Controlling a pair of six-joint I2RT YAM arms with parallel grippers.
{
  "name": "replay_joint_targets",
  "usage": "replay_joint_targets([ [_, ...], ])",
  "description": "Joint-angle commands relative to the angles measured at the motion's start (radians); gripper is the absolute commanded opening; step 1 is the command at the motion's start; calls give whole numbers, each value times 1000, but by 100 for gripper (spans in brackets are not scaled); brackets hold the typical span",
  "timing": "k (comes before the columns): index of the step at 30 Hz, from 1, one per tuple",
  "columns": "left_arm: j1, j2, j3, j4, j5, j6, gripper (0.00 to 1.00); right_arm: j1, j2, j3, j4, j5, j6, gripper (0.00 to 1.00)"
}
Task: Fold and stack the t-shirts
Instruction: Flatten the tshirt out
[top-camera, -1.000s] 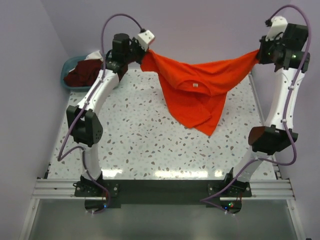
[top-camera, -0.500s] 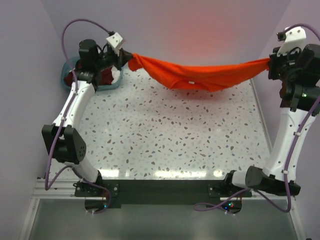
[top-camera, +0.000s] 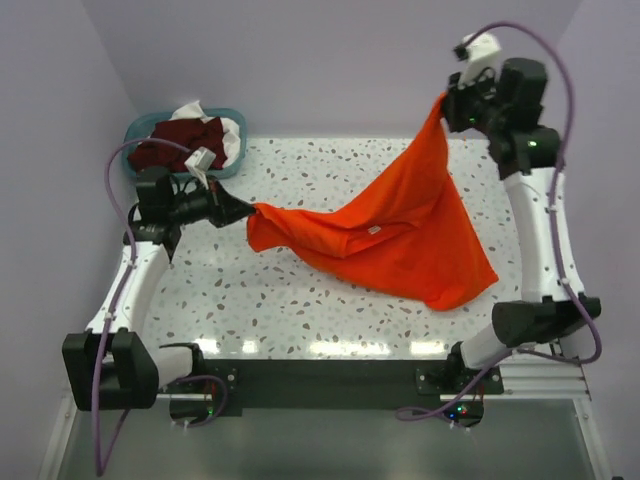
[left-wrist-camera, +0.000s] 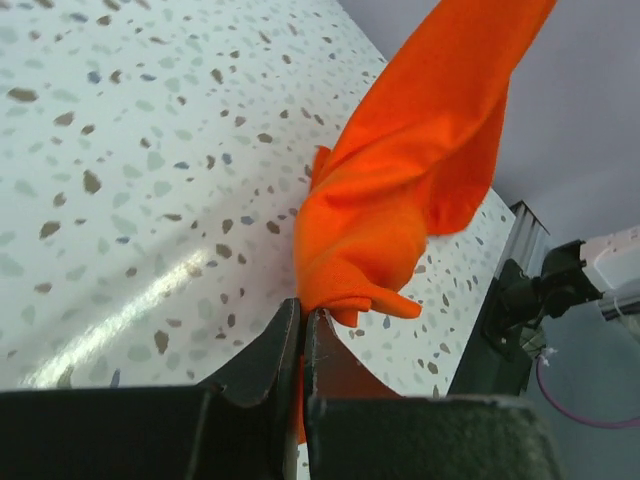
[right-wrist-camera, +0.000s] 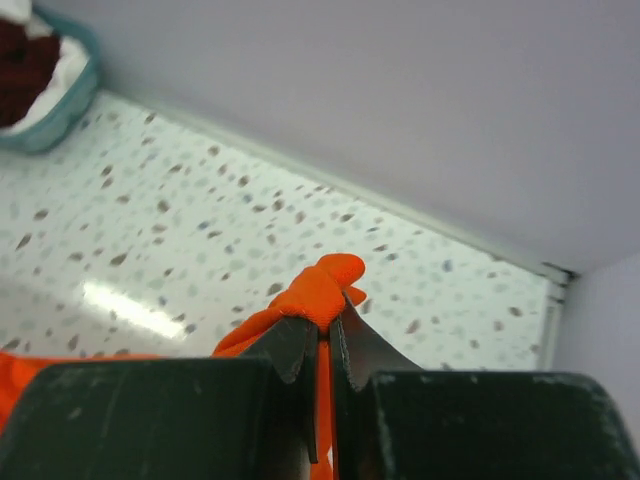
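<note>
Since 0.5 s ago: the left arm has moved from beside the basket toward the near side, sinking only slightly and still well above the table (top-camera: 300, 300), and the right arm has swung inward from the right edge, staying raised at the far right. The orange-red t-shirt (top-camera: 400, 240), then stretched as a near-level band between the arms, now slopes steeply.

Left end effector (top-camera: 240, 210): clenched on a bunched corner of the orange-red t-shirt. In the left wrist view its fingers (left-wrist-camera: 270, 350) meet with almost no gap and cloth (left-wrist-camera: 400, 200) bulges just past the tips (left-wrist-camera: 302, 312), above the speckled surface.

Right end effector (top-camera: 445, 103): also clamped on the shirt, at its highest point. In the right wrist view a small fold of orange cloth (right-wrist-camera: 328, 275) pokes out above the pressed-together tips (right-wrist-camera: 325, 325), and more hangs below.

Shirt position: spans from the raised right grip down and leftward to the lower left grip, opening into a broad triangular sheet. Its lower edge reaches toward the near right of the table; whether it rests there or hangs just above, I cannot tell. A small pale label shows near mid-cloth.

Teal basket (top-camera: 133, 133): far left corner, well apart from the orange shirt. It holds dark maroon cloth (top-camera: 175, 140) and white cloth (top-camera: 225, 130), both heaped unfolded.
</note>
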Motion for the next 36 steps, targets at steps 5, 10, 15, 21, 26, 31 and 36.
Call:
replay_joint_targets([
  [5,210,24,-20,-341,-207,69,0,373,212,-164,144,138,-48,0],
  [10,337,116,11,-485,-388,130,28,543,465,-83,77,113,-48,65],
  [15,417,207,104,-499,-453,138,63,489,550,195,-292,-65,-66,99],
  [21,160,270,233,-459,-413,336,70,269,278,-272,-325,-76,-106,92],
  [26,-44,393,302,-387,-420,417,69,139,158,-577,-396,-18,-178,67],
  [31,-98,605,533,-438,-405,448,68,83,123,-692,-462,16,-204,55],
  [36,-118,728,638,-453,-384,455,67,83,146,-788,-444,39,-190,49],
])
